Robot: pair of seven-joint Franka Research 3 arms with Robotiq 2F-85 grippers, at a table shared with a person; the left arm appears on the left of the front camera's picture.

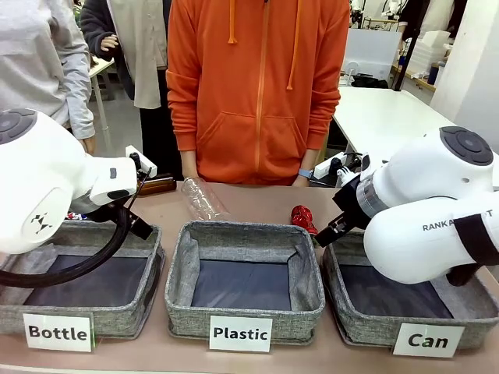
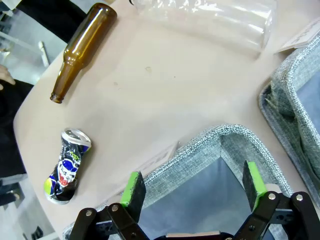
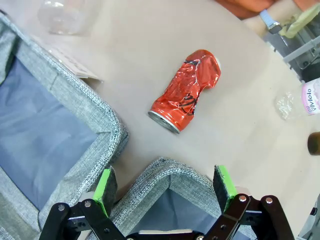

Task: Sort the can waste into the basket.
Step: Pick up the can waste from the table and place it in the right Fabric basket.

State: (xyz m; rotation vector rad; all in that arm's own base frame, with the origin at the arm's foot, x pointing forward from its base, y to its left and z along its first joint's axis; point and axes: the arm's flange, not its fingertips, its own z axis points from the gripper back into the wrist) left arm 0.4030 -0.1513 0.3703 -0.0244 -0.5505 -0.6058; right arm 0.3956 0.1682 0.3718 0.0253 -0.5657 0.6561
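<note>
Both my claws hang released and hold nothing. My right gripper hovers over the far corner of the Can basket. Just beyond that corner lies 1 crushed red can, shiny, its silver end towards me. My left gripper and the crumpled dark can, which has bright print, sit well apart from that basket.

Brown bottle, clear plastic bottle, Bottle basket, Plastic basket
</note>
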